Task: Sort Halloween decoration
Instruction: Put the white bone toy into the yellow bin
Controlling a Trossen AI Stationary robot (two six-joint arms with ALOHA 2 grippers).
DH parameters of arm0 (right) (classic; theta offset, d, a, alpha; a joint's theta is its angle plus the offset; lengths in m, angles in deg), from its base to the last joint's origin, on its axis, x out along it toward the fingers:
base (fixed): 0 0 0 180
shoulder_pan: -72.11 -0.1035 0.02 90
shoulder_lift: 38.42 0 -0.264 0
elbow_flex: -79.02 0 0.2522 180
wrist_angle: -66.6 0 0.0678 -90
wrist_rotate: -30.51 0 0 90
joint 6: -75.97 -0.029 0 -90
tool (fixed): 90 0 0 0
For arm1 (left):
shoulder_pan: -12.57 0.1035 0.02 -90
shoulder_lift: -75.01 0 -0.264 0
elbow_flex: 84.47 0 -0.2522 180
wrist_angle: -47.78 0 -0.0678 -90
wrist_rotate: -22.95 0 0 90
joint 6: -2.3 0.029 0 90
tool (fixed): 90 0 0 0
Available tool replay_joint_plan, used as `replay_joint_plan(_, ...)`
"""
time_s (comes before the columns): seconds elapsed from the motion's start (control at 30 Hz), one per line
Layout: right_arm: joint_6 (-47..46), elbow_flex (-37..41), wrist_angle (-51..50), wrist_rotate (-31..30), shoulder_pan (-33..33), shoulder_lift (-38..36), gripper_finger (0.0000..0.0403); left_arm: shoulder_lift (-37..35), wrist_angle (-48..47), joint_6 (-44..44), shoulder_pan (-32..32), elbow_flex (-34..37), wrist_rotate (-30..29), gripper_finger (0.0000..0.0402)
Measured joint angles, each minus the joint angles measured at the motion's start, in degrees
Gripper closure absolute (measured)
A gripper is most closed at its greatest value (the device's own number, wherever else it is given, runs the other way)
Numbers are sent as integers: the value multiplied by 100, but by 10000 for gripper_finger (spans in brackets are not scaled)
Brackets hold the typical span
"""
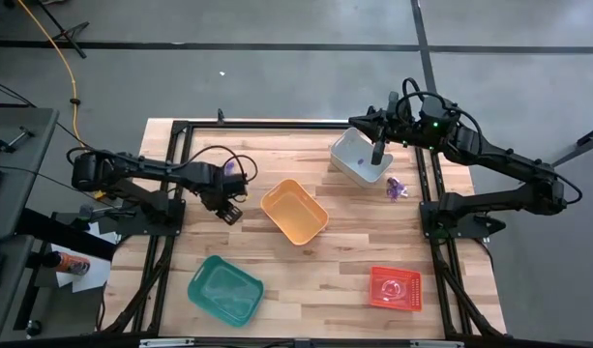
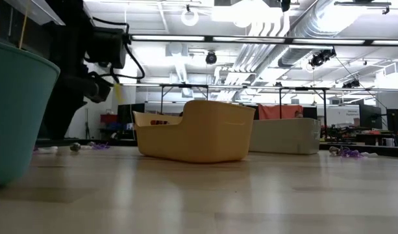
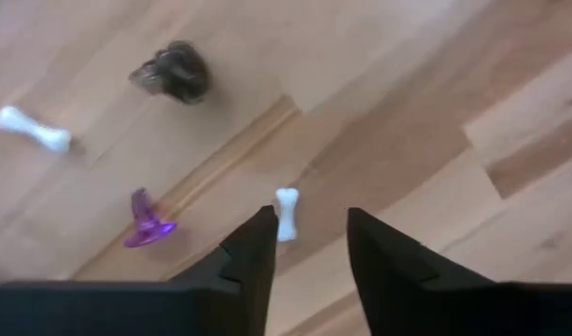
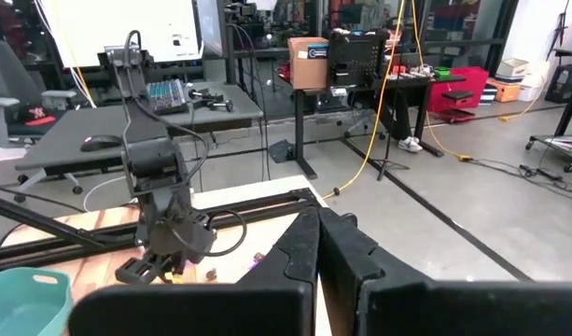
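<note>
Biggest risk we see: the small white bone (image 3: 286,214) lies on the bare wood right at the tips of the left gripper (image 3: 309,245), closer to one finger than centred in the gap. If the claw comes down as it stands, that finger could clip the bone and flick it away, or pinch only its end so it slips out during a lift. The other bits sit near it, i.e. a purple trinket (image 3: 147,222), a dark one (image 3: 176,71) and a second bone (image 3: 32,129), so a sloppy approach might also sweep those about (they look light enough to skid on the wood).

The left claw is partly open, fingers apart w/ a clear gap, holding nothing; we can't tell whether a fingertip touches the bone. It hangs near the table's left edge, left of the orange bin (image 1: 294,212).

The right gripper (image 1: 377,155) is fully closed, nothing seen in it, over the grey bin (image 1: 350,145) near the far right corner. More purple pieces (image 1: 397,188) lie just beside that bin, toward the right edge.
</note>
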Motion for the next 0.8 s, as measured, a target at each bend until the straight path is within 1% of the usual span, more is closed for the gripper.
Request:
replay_joint_plan(0.1,-2,0,0,0,-1,0,402,0,13,-267,-99,1,-250,253)
replay_joint_plan(0.23,-2,0,0,0,-2,0,402,52,38,-494,-120,1,-305,240)
replay_joint_plan(0.4,-2,0,0,0,-1,0,402,260,15,-383,-120,1,-97,244)
replay_joint_plan(0.8,-2,0,-2,0,-2,0,402,1003,162,-246,-116,-25,-26,251)
